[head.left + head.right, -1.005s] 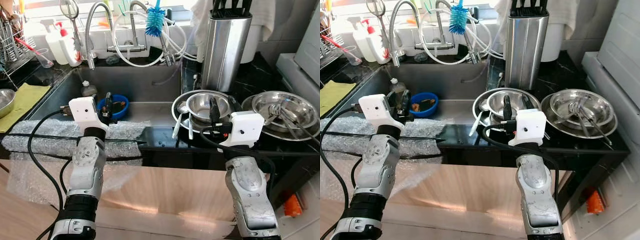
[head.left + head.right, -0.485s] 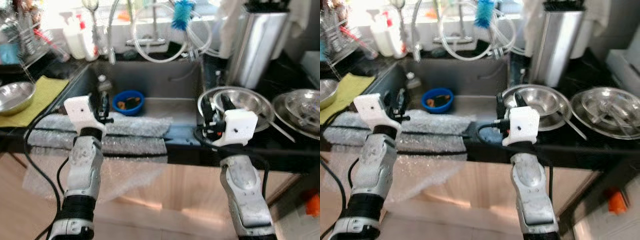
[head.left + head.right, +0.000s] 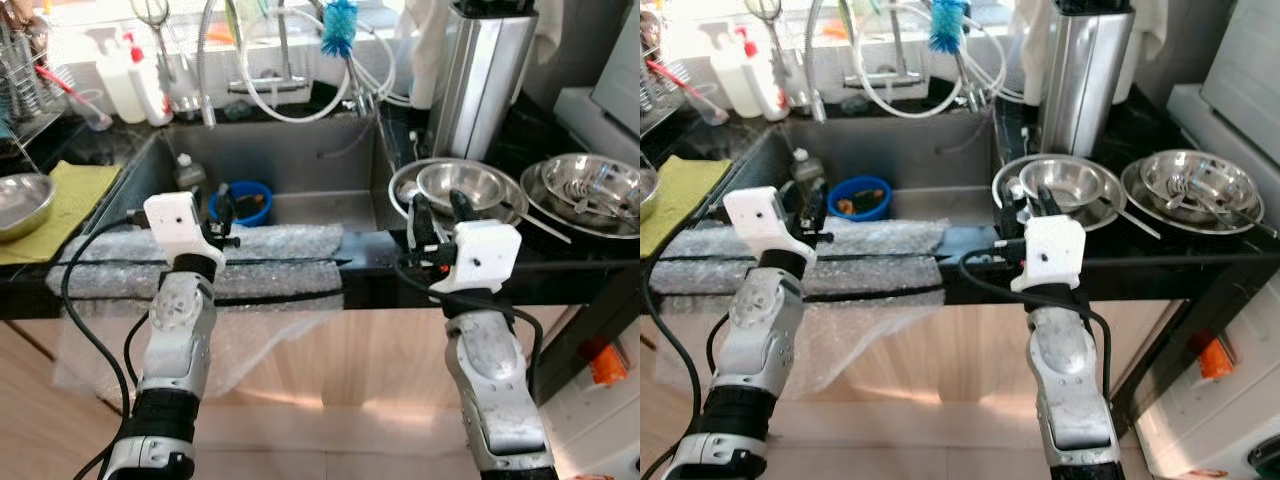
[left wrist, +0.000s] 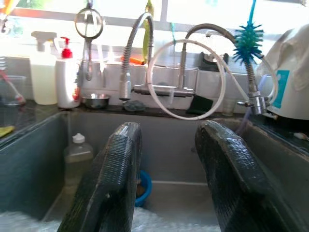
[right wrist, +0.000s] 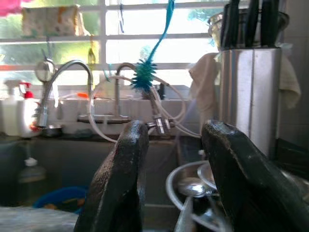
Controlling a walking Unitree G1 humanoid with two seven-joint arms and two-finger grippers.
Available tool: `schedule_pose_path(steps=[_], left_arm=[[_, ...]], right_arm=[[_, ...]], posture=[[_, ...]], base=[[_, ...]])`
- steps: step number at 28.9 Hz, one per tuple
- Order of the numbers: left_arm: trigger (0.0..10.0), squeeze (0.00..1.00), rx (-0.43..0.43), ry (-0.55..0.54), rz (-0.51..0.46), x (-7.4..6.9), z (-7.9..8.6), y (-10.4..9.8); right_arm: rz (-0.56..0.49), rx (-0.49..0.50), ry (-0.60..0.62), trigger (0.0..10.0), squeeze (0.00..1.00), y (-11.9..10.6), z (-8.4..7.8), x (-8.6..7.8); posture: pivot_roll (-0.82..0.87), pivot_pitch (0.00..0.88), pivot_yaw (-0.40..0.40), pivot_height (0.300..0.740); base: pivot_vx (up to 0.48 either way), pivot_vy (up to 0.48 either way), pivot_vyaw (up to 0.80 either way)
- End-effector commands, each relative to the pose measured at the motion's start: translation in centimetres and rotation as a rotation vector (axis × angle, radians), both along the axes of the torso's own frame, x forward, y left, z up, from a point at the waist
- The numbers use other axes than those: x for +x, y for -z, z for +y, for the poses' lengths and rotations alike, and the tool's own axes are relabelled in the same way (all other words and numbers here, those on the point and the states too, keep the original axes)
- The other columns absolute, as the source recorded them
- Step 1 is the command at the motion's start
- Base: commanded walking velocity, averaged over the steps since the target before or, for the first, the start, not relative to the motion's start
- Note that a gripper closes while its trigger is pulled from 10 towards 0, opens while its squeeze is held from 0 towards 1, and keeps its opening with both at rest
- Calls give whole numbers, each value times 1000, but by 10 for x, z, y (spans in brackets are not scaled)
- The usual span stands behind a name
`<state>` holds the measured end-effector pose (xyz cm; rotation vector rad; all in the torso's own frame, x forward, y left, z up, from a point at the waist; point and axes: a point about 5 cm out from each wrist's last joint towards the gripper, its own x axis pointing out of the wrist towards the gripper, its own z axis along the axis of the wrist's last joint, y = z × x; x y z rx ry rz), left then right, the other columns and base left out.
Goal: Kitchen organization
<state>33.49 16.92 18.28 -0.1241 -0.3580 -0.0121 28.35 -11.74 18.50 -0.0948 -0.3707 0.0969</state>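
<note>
Both grippers are raised level at the front edge of the sink, fingers apart and holding nothing — a ready stance, I judge, before any reach. The left gripper [image 3: 226, 212] hangs over the bubble wrap [image 3: 200, 265] draped along the sink's front rim; just beyond it lies the blue bowl [image 3: 243, 202] in the sink [image 3: 300, 165]. The right gripper [image 3: 436, 212] points at the stacked steel bowls [image 3: 462, 188] directly ahead on the black surface [image 3: 560, 262], the likeliest things to tidy. The right wrist view adds the knife block [image 5: 251, 92] behind them — and the bowls' rims [image 5: 186, 186] between its fingers.
</note>
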Motion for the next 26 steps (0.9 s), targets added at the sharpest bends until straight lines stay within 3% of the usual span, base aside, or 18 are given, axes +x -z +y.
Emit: schedule_pose_path(steps=[1,5,26], left_arm=[[10000,0,9,7,-13,1,-2,-5],[10000,0,12,7,-12,1,-2,-5],[10000,0,32,37,-54,2,-7,-21]], right_arm=[[6,4,8,10000,0,-1,-3,1],[-6,12,15,10000,0,-1,-3,0],[11,31,23,10000,0,0,-3,2]], posture=[[-28,40,97,740],[-27,43,98,740],[-23,54,106,740]], base=[[0,435,-788],[0,382,-603],[0,0,-37]])
